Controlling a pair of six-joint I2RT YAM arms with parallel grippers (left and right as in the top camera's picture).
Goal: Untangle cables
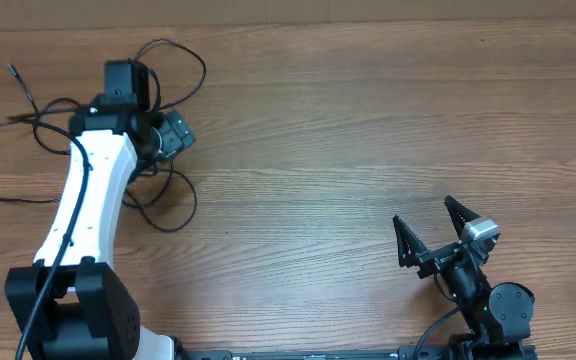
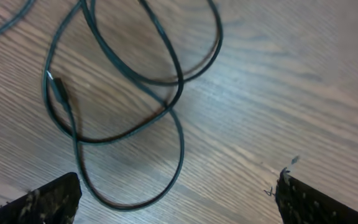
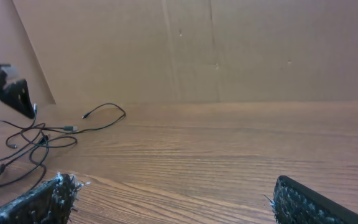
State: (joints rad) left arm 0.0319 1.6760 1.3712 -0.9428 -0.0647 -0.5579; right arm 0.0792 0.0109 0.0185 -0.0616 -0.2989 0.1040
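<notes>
Several thin black cables (image 2: 181,140) lie looped, crossing; left pincer (image 2: 178,183) and right pincer (image 1: 423,212) apart.

We are losing part of the cables (image 1: 40,118) beneath the left arm (image 1: 93,190), upper left overhead; the left wrist view's top edge is cropping their loops.

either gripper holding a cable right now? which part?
Nothing is held. The left gripper is open over the cables, no cord between its fingers; the right gripper is open, far from them.

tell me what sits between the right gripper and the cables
Only bare wooden table between the right gripper and the cables, clearest in the overhead view.
</notes>
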